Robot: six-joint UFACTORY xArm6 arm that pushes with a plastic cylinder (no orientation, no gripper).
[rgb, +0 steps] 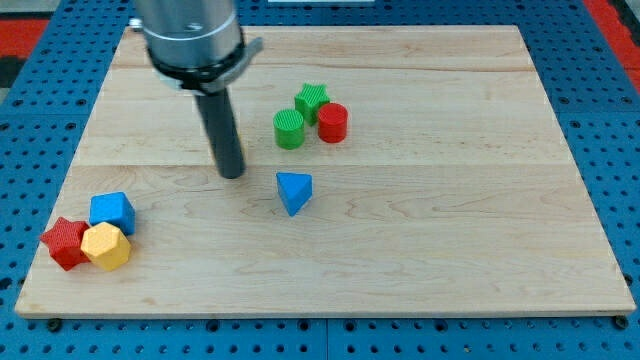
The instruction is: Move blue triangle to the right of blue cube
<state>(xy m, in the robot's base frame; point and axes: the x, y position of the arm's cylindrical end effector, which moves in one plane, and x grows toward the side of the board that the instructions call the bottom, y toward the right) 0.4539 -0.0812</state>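
Observation:
The blue triangle point(294, 191) lies near the middle of the wooden board point(450, 230). The blue cube point(111, 211) sits at the view's lower left, touching a yellow block point(106, 246) and a red star-shaped block point(65, 242). My tip point(231, 173) rests on the board just left of the blue triangle and slightly above it, with a small gap between them. The blue cube is far to the tip's lower left.
A green star-shaped block point(312, 99), a green cylinder point(290, 129) and a red cylinder point(333, 122) cluster above the blue triangle. The board's edges border a blue pegboard surface point(620, 150).

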